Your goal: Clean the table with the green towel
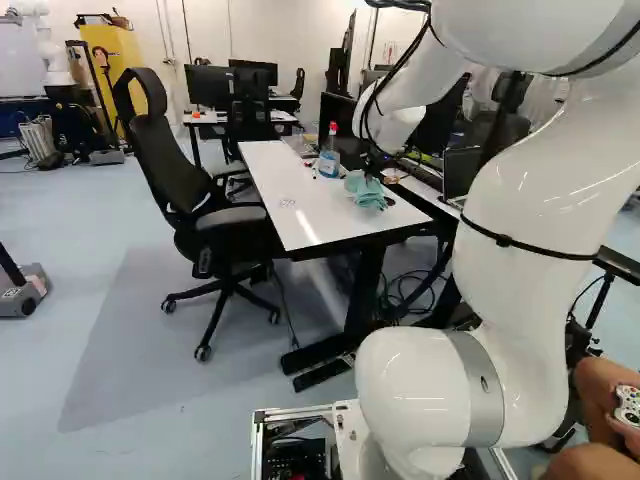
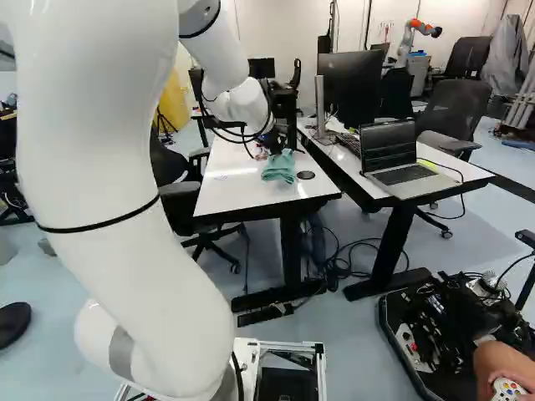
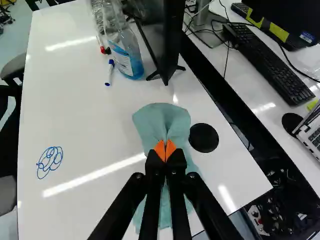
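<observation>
Our gripper (image 3: 165, 150) stands narrow, pinching a fold of the green towel (image 3: 161, 119), the rest of which hangs loose over the white table (image 3: 90, 120), right beside the black disc (image 3: 203, 137). The blue scribble (image 3: 50, 162) sits well apart, toward the chair (image 1: 165, 160) side, so we prob. have the cloth in hand w/ the wiping yet to do. Main risk en route: b/c we hold just one pinch, the towel may slip out or bunch if we press too hard, or its loose part may fold under & leave bare fingertips rubbing the surface. Too high, OTOH, & we'd skim over the ink w/o lifting any. If we swing wide past the screen (image 3: 167, 40), we could tip the spray bottle (image 3: 131, 59) or send the blue-capped marker (image 3: 109, 72) rolling. Overshooting the scribble might run us off the edge, into the chair. So: light, even pressure, short strokes, pls.
</observation>
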You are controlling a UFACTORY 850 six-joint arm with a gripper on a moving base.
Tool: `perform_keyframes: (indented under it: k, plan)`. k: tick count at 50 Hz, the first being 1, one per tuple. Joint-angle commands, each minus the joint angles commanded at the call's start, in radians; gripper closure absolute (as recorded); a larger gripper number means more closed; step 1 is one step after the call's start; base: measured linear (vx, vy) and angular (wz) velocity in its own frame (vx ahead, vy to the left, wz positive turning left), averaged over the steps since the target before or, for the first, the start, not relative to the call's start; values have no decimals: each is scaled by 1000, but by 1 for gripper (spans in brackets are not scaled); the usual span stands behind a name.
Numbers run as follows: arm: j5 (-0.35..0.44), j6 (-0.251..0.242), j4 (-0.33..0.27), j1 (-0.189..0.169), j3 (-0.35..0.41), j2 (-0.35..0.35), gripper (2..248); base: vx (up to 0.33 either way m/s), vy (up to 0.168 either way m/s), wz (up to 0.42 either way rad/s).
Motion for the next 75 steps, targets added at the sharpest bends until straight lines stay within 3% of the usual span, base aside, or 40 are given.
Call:
perform_keyframes:
  k: [38, 75]
  plan:
    - [-124, 0, 0, 80, -54, 15, 229, 0, 0, 0]
    - [-125, 0, 0, 154, -128, -51, 229, 0, 0, 0]
